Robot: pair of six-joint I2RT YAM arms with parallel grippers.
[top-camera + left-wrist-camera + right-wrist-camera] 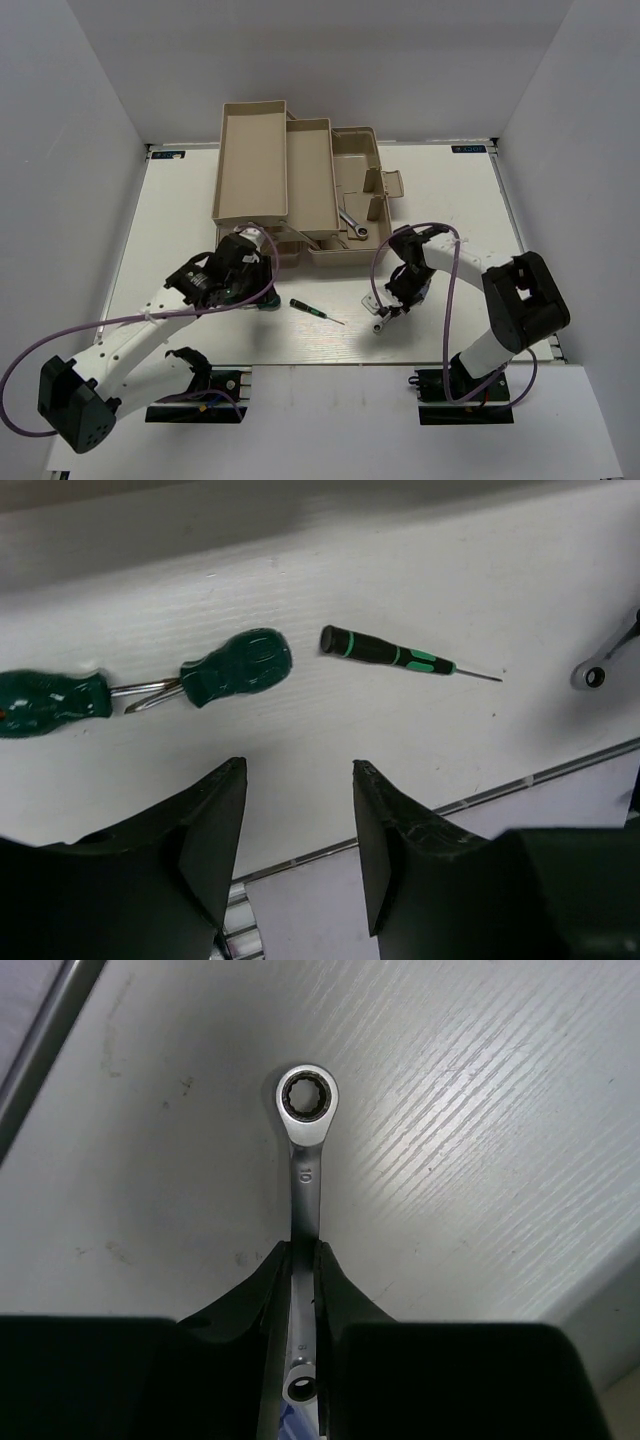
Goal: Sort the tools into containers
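My right gripper [303, 1250] is shut on the shank of a silver ring wrench [305, 1160], low over the white table; in the top view the gripper [388, 308] and wrench [379, 322] sit in front of the toolbox. My left gripper [300, 770] is open and empty, above the table near two stubby green-handled screwdrivers [235, 667] [50, 702]. A slim black-handled screwdriver [385, 650] lies to their right, also in the top view [310, 308]. A second silver wrench [352, 224] lies in the beige toolbox [250, 160]. The red/blue-handled screwdriver is not visible.
The toolbox stands at the back centre with its fold-out trays [308, 175] spread open. White walls enclose the table on the left, right and back. Purple cables loop beside both arms. The table's front edge with a metal strip [560, 770] runs just below my left gripper.
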